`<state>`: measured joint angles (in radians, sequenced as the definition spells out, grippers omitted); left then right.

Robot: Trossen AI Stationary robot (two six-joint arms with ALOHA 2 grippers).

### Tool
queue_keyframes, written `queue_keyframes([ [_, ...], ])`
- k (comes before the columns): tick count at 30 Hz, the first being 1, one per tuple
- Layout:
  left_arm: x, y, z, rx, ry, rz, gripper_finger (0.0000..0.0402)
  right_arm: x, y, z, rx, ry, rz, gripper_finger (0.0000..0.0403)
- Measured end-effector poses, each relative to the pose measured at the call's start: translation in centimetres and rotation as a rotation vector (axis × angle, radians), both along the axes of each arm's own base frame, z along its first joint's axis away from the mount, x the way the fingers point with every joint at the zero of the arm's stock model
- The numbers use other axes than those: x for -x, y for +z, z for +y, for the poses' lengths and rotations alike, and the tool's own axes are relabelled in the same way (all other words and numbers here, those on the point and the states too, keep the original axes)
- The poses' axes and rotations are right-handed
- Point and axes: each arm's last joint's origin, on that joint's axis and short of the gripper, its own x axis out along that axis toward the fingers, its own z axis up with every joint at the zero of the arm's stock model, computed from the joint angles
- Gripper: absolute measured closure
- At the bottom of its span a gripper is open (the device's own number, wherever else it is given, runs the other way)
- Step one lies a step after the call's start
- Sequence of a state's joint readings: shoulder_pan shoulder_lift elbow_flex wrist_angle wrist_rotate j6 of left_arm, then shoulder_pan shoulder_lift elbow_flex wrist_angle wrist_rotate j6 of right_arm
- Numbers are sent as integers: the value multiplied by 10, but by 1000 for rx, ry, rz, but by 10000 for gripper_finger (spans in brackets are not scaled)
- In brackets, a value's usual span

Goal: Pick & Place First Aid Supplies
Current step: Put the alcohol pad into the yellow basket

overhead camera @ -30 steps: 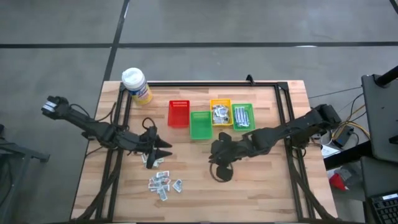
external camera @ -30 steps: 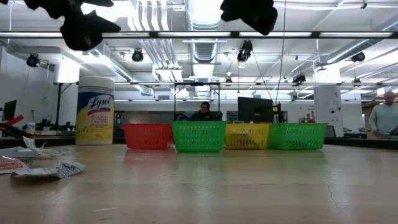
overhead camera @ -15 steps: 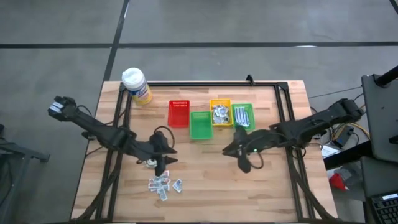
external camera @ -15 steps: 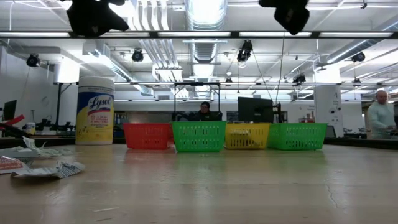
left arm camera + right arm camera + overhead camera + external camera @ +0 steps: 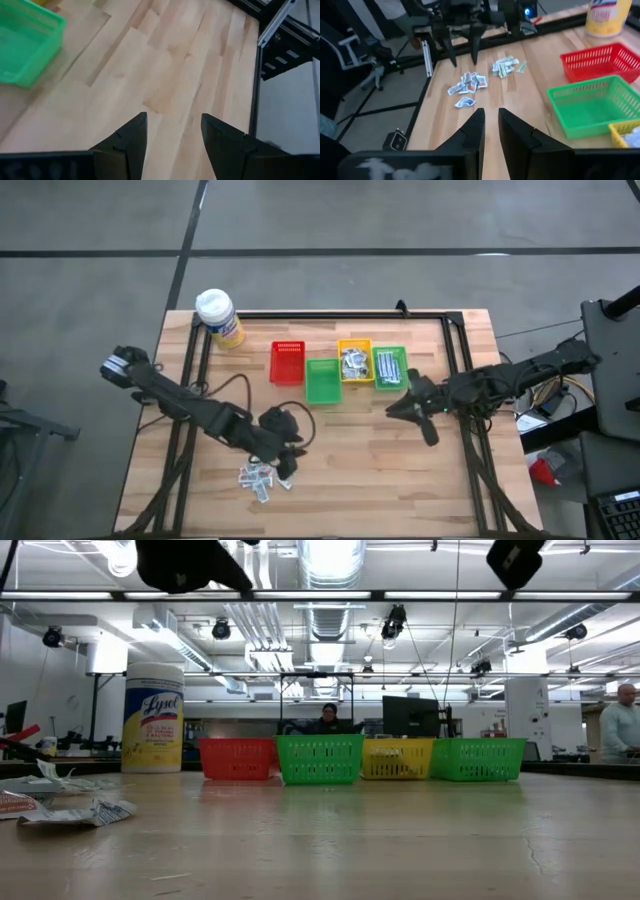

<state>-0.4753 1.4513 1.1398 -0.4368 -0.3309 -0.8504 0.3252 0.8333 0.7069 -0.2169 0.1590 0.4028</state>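
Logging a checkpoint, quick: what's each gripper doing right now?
Left gripper: open, empty, above the packets.
Right gripper: nearly closed, holding nothing, near the green bin.

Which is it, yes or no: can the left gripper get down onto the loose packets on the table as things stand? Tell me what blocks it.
Probably yes. The left gripper hangs open just beside the loose packets, with only bare table around them. The right gripper waits far off, near the green bin.
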Motion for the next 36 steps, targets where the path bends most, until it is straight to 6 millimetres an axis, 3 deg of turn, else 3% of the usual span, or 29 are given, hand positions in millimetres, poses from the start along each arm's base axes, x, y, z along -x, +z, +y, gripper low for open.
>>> queue_keyframes([
  [16,-41,-15,-33,63,40,335,221,56,-21,-19,-33,6,-151,351],
  [26,-45,-43,-47,161,61,478,221,67,-41,-23,-67,1,-193,351],
  [36,-43,-62,-51,193,148,575,221,67,-43,-23,-73,-1,-190,351],
])
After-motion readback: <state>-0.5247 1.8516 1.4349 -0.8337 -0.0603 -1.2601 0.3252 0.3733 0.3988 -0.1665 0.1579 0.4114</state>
